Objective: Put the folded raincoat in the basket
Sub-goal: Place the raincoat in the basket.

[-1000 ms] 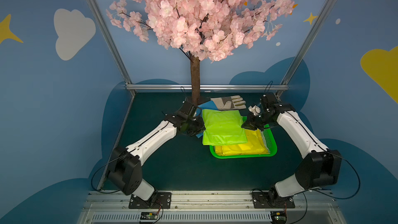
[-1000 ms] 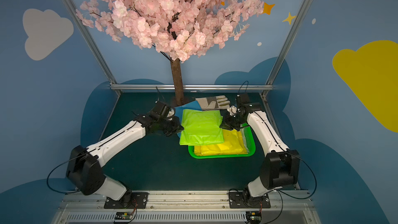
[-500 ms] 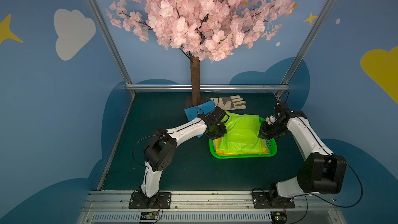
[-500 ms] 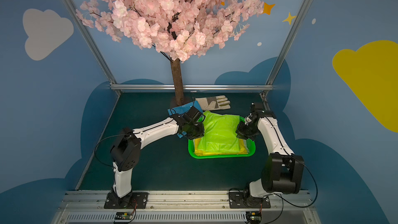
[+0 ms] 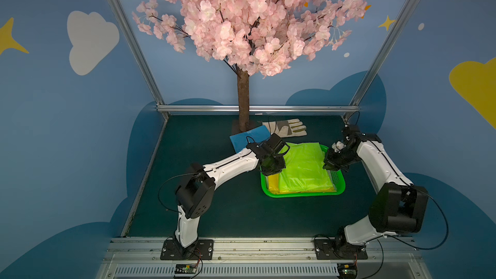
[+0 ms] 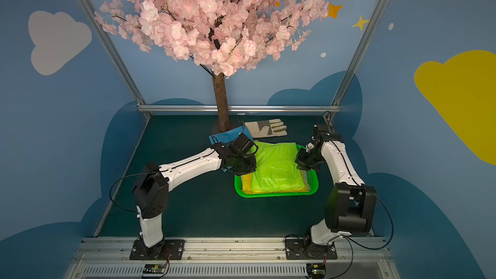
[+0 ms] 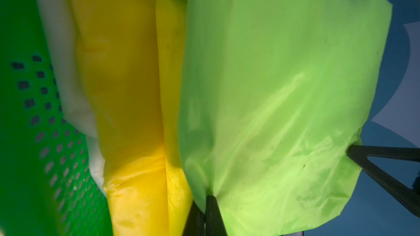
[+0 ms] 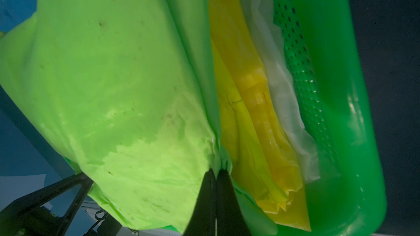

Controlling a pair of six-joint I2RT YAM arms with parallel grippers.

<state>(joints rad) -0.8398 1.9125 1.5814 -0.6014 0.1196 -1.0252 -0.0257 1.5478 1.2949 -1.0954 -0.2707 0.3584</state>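
The lime-green folded raincoat (image 5: 303, 167) (image 6: 276, 169) hangs stretched between my two grippers over the bright green basket (image 5: 303, 195) (image 6: 276, 194); its near end rests on the folded yellow raincoats (image 5: 272, 183) inside. My left gripper (image 5: 273, 169) (image 7: 205, 197) is shut on the raincoat's (image 7: 272, 87) left edge. On the opposite edge my right gripper (image 5: 330, 167) (image 8: 216, 171) is shut on the raincoat (image 8: 113, 76). The wrist views show yellow (image 7: 127, 87) (image 8: 252, 87) and white (image 8: 281, 101) folded layers beneath, beside the perforated basket wall (image 7: 29, 132) (image 8: 336, 87).
A tree trunk (image 5: 243, 103) stands at the back centre on its base. A grey work glove (image 5: 285, 127) and a blue folded piece (image 5: 248, 138) lie just behind the basket. A metal rail (image 5: 257, 108) and posts bound the dark mat.
Both grippers have carried the lime raincoat rightward and toward the front, from left of the basket to over it, and lowered it onto the yellow stack. Both stay shut.
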